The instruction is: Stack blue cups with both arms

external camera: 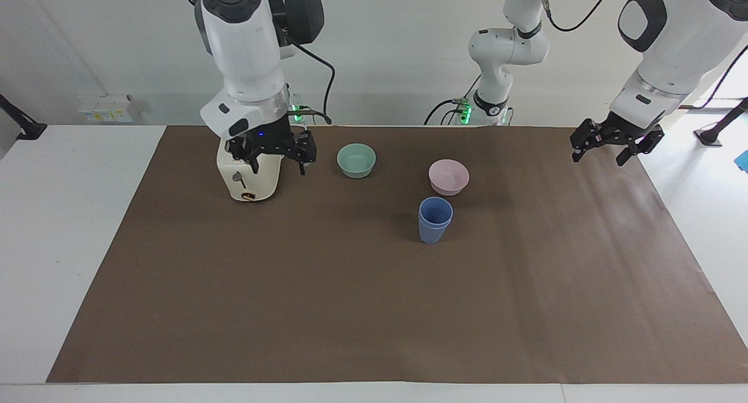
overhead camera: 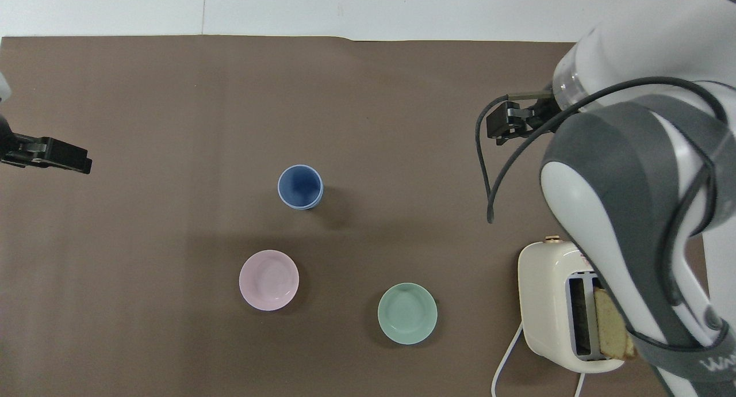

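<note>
The blue cups stand upright on the brown mat as one nested pair, with two rims showing one just above the other. Nothing touches them. My right gripper hangs open and empty in the air in front of the cream toaster, well away from the cups. At the left arm's end of the mat my left gripper is also up in the air, open and empty, and that arm waits.
A pale pink bowl sits beside the cups, nearer to the robots. A mint-green bowl lies between it and the toaster, which holds a slice of bread.
</note>
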You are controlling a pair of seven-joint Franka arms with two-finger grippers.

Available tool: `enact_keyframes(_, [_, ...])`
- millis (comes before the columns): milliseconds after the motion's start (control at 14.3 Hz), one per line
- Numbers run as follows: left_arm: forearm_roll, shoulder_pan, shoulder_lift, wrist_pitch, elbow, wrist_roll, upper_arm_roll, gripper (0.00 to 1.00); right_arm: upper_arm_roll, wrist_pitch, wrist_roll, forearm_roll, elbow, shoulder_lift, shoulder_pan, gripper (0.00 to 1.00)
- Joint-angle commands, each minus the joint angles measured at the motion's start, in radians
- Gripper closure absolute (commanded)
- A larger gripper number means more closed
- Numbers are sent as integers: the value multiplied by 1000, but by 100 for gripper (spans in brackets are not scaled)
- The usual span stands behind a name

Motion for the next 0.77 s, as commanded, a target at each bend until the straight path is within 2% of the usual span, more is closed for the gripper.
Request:
enact_keyframes(0, [14, 9, -14, -4, -11, 10, -8, 0, 13, -53, -81, 2, -7, -39, -53, 0])
enact_keyframes(210, [16, 7, -12, -5, -5, 8, -6, 0, 8, -78, -199, 17, -7, -64, -123, 0])
enact_keyframes(419, [16, 7, -11, -11, -2, 8, -5, 0, 7, -69, -205, 147, -16, -91, -203, 0])
enact_keyframes(699, [16, 7, -9, -13, 0, 8, -2, 0, 7, -57, -172, 159, -99, -150, -213, 0])
